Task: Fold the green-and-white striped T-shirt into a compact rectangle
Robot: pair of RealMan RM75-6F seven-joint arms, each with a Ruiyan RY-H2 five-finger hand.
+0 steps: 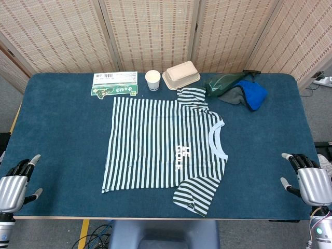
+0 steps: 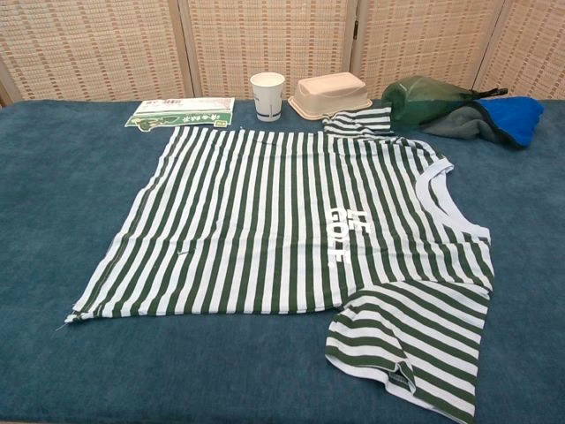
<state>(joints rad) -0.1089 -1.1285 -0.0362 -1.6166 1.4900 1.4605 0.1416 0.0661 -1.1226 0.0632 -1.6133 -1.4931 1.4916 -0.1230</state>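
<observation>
head view:
T-shirt (image 1: 165, 147): green-and-white striped, spread flat mid-table, unfolded; collar toward right edge, hem toward left edge; white print on chest; one sleeve points to far edge, other reaches the near edge.
table (image 1: 62, 135): blue cloth cover.
left hand (image 1: 14, 188): at near-left corner, fingers apart, holds nothing, well apart from shirt.
right hand (image 1: 310, 180): at near-right corner, fingers apart, holds nothing, well apart from shirt.
far edge, left to right: green-and-white packet (image 1: 114, 84), paper cup (image 1: 153, 80), beige lidded food box (image 1: 181, 74), green bag (image 1: 226, 84), blue-and-grey cloth (image 1: 248, 95).
far sleeve: just beside food box and green bag.

chest view:
T-shirt (image 2: 300, 234): flat, collar at right, near sleeve lies close to near edge, hem corner at lower left.
paper cup (image 2: 267, 95): upright, just beside food box (image 2: 330, 94).
packet (image 2: 181, 113): flat, just past the shirt's far hem corner.
green bag (image 2: 430, 99): touching blue-and-grey cloth (image 2: 505, 119).
hands: not visible in this view.
</observation>
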